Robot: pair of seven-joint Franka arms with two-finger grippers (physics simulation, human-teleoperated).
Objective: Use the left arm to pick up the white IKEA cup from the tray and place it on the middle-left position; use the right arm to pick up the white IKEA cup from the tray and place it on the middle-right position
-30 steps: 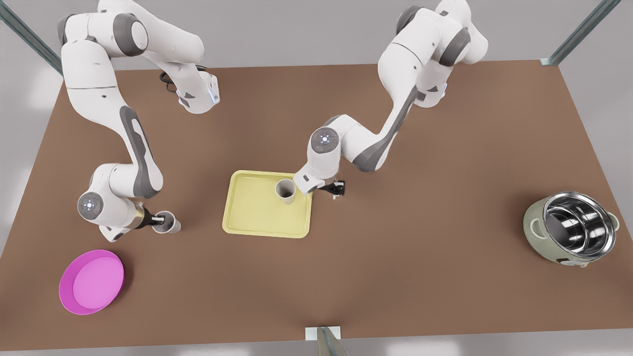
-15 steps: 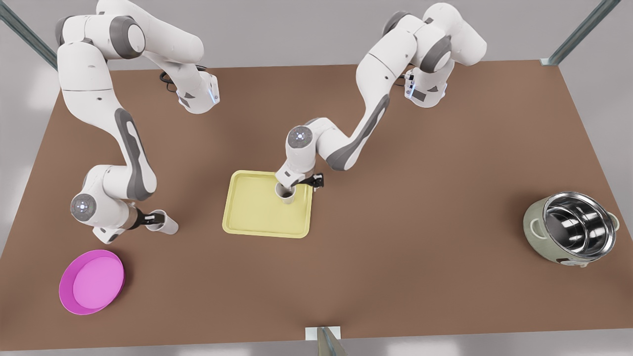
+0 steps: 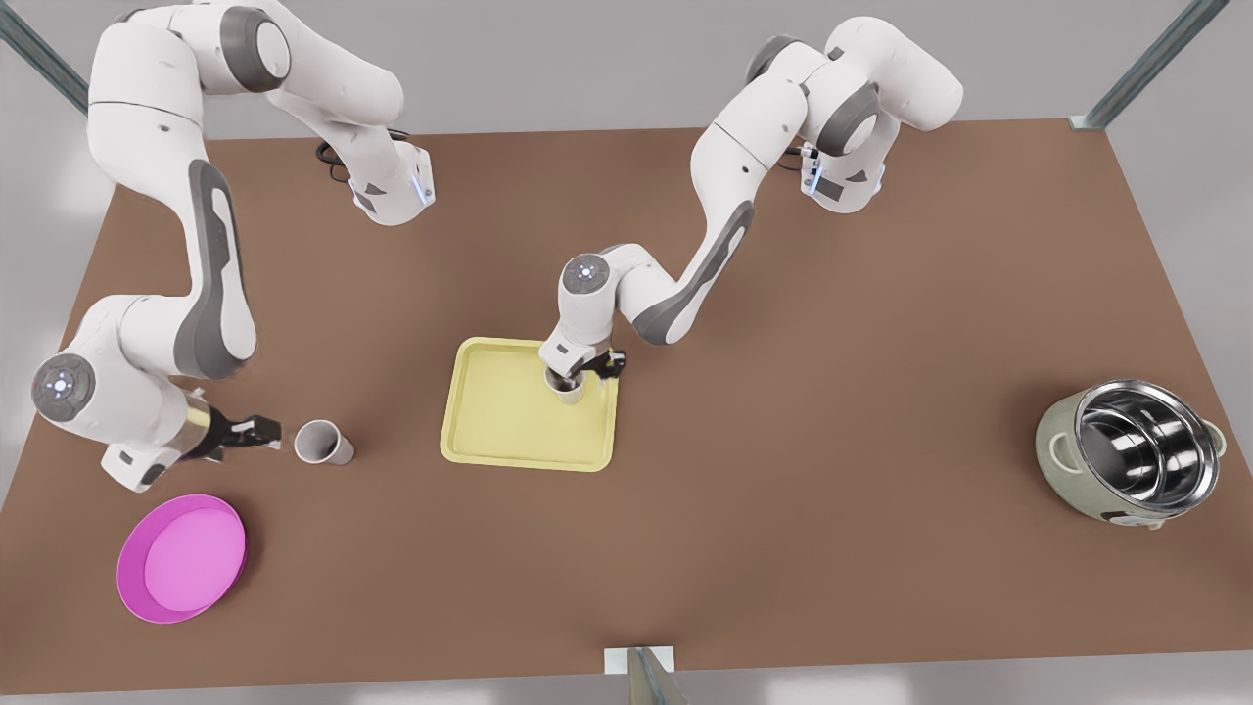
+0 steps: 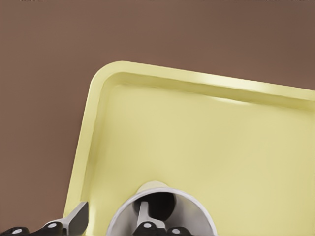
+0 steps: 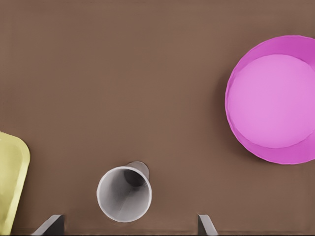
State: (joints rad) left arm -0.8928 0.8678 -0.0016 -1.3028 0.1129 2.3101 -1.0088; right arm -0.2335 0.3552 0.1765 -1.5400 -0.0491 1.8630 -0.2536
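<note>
The left tool (image 3: 584,377) straddles the rim of the light, rigid cup (image 3: 568,384), unclosed; the right tool (image 3: 262,431), spread, faces the other cup (image 3: 322,442).

A wide, plain brown tabletop (image 3: 803,490) with a matte surface is seen from above, and it is lit evenly, with only soft shadows cast on it. Beyond its far edge a pale grey wall or floor (image 3: 587,59) is seen, on which faint lighter patches are spread. Slanted metal struts are set at the far corners, one at the front view's left (image 3: 39,49) and one at its right (image 3: 1145,64), and a small metal bracket (image 3: 641,666) is fixed at the middle of the near edge.
</note>
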